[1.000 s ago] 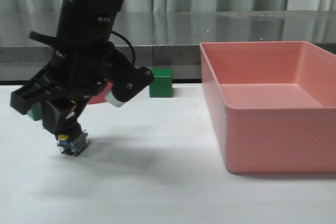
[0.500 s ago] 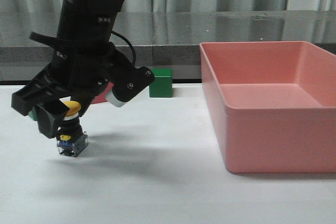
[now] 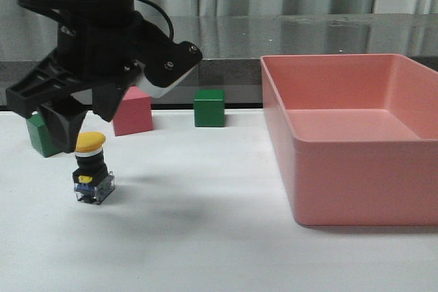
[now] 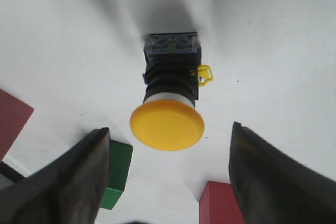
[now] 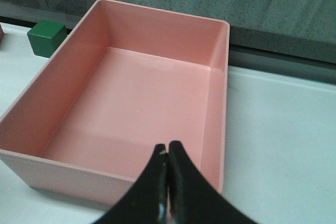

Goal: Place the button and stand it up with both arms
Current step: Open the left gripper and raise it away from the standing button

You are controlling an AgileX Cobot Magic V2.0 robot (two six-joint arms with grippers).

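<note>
a: where is the button [image 3: 92, 168] now?

b: you see it standing upright on the white surface [image 3: 205, 237], in the left part, nearer the front edge than the cubes are. the yellow cap is on top, the clear-blue base is down on the surface.

a: does the left gripper [image 3: 75, 124] hold it?

b: no. its jaws are spread wide and they touch nothing. in the left wrist view the two fingers [image 4: 68, 182] are at both sides of the cap, apart from it. in the front view the gripper hangs just above the cap.

a: and the right gripper [image 5: 168, 182]?

b: you see its jaws pressed together, with nothing between them. it is over the pink bin [image 5: 131, 103], which sits at the right side of the surface.

a: what else is near?

b: a pink cube [image 3: 132, 112] and a green cube [image 3: 209, 107] near the back edge, and another green cube [image 3: 42, 135] at the left, partly behind the left gripper.
</note>
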